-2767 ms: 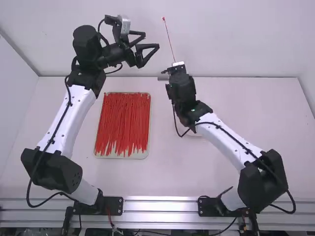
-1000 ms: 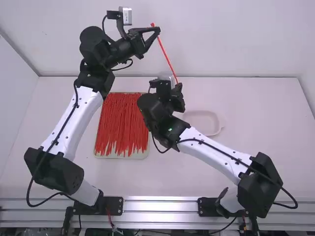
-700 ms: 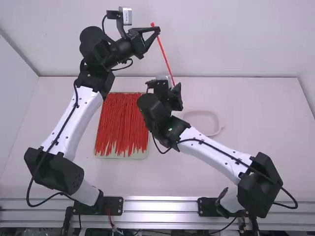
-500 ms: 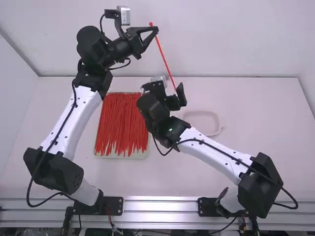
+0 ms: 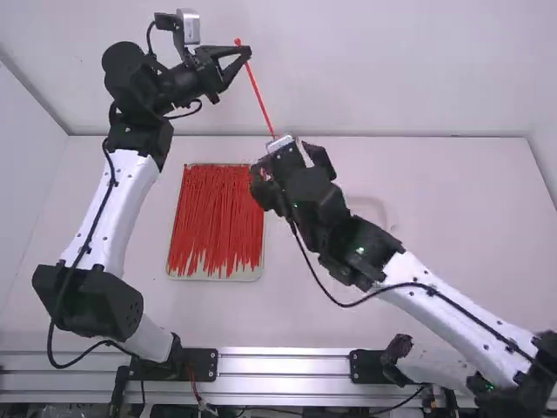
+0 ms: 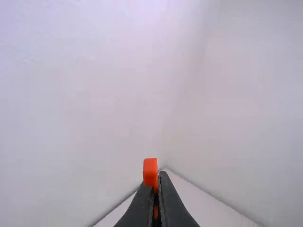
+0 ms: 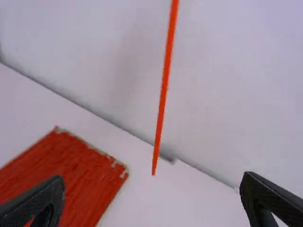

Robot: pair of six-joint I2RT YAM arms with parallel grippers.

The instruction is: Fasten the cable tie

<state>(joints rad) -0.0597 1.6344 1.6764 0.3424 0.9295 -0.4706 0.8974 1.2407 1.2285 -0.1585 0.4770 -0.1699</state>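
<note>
Cable tie [image 5: 258, 91], one, pinched in left gripper [image 5: 237, 52], two trays [image 5: 218, 277]

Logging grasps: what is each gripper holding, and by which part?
The left gripper pinches the red cable tie just below its head; the right gripper is open, holding nothing.

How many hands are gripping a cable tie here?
1. The left hand is shut on the red cable tie, held high by its head; the right hand is open near its free end.
</note>
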